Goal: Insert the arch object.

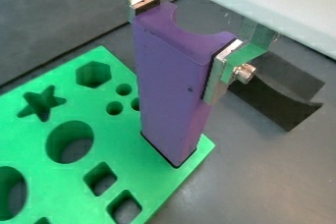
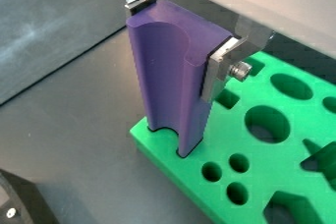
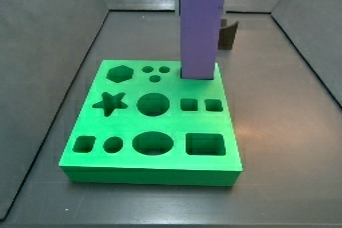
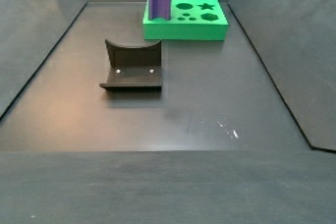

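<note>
While clamped on the arch object (image 1: 175, 85), gripper (image 1: 182, 33) holds its top end, silver fingers (image 1: 227, 59) on opp faces | arch upright, long axis vertical, curved groove down one face | lower end at corner of green board (image 3: 134, 160) | fixture (image 4: 132, 68) well apart

arch object (image 1: 171, 81): smooth matt purple plastic | hand (image 1: 184, 22) above board: bare silver metal plates
</note>
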